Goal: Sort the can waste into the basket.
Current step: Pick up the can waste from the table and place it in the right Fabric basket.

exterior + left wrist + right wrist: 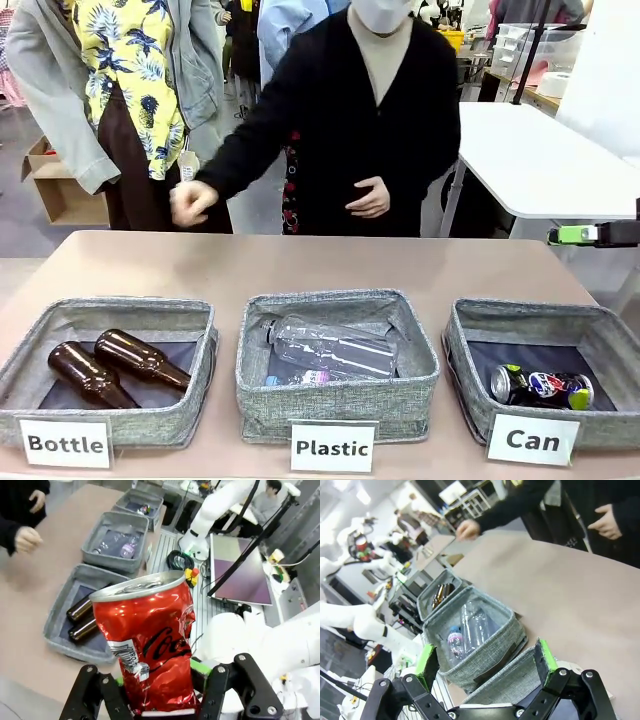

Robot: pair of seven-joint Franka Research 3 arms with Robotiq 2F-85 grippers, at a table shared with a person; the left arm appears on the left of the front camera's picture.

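In the left wrist view, the crushed red can (150, 645) with black lettering stands upright and fills the middle, with my left gripper (165, 702) shut on its lower part, high above the table's near left side. The crushed black can (541, 387) lies on its side in the grey basket (470, 345) labelled "Can" at the front right. Above that basket's far side hangs my right gripper (575, 235). Its own view shows it open (486, 665), green pads (427, 661) wide apart with nothing between them, over the basket's rim (512, 677).
The "Bottle" basket (200, 320) at the front left holds two brown bottles (140, 358). The "Plastic" basket (415, 340) in the middle holds clear bottles (330, 348). A person stands at the far side, one hand (190, 202) above the table's back edge. A white table (540, 160) stands behind.
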